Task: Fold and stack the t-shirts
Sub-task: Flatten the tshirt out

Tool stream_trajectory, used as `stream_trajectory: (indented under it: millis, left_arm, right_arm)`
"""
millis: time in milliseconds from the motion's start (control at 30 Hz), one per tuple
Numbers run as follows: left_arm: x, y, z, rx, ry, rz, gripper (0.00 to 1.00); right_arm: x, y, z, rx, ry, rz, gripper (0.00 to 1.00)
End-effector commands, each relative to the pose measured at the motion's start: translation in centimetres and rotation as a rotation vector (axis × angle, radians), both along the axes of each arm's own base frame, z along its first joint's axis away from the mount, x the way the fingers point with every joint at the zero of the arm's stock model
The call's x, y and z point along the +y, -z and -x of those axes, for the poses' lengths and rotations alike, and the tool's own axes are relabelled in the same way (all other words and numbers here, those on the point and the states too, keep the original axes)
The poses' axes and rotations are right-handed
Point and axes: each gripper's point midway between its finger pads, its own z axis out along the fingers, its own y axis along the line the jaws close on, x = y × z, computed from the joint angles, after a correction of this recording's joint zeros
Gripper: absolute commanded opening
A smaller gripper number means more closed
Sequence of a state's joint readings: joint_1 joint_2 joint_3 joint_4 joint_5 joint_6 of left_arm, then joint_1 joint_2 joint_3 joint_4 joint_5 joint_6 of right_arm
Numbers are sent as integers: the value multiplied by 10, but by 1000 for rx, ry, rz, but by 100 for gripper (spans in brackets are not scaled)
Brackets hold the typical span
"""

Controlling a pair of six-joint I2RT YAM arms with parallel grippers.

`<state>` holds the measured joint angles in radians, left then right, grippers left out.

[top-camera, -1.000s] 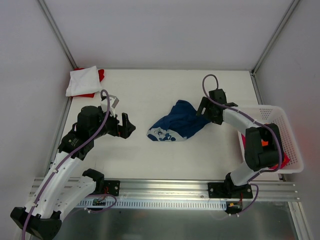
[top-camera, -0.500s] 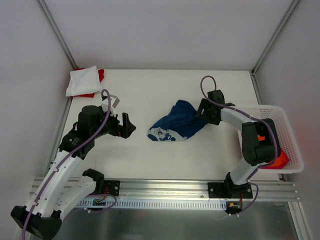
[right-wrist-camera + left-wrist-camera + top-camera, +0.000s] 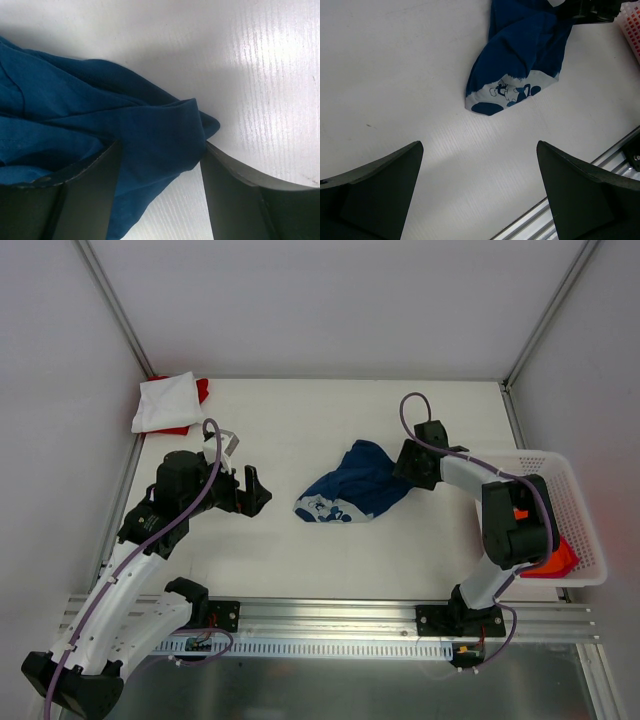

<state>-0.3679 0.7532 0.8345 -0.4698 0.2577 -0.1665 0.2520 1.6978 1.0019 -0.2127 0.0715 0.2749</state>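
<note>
Table [image 3: 300, 560]: white, matte, faintly ribbed top, evenly lit with soft glare.
Behind the table: plain white back wall [image 3: 330, 300].
At either side of the table: white side walls [image 3: 50, 440], joined to the back wall by slanting aluminium posts [image 3: 115, 310].
At the table's near edge: aluminium rail [image 3: 330, 618] and slotted white strip [image 3: 330, 648], with grey floor [image 3: 330, 690] beyond.

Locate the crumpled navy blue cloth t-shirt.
In the top view the navy blue t-shirt lies just right of centre, its right edge between the right gripper's fingers. The white plastic lattice basket sits further right, the open left gripper to its left.
</note>
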Motion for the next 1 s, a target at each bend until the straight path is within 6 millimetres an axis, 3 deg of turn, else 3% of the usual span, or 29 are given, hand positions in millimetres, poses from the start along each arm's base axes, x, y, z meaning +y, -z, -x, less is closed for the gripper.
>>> stream_trajectory:
  millis: [0, 200, 533, 967]
  left_arm:
    - [-6, 1, 3, -5, 41, -2, 99]
    - [-6, 2, 3, -2, 43, -3, 99]
    - [-6, 1, 3, -5, 44, 0, 99]
    - [-6, 0, 4, -9, 44, 1, 99]
  right_arm:
    - [3, -4, -8, -24, -9, -19, 66]
    - [4, -5, -7, -19, -9, -25, 66]
    - [-5, -28, -7, -44, -4, 19, 79]
    - [-4, -49, -17, -71, -15, 26, 74]
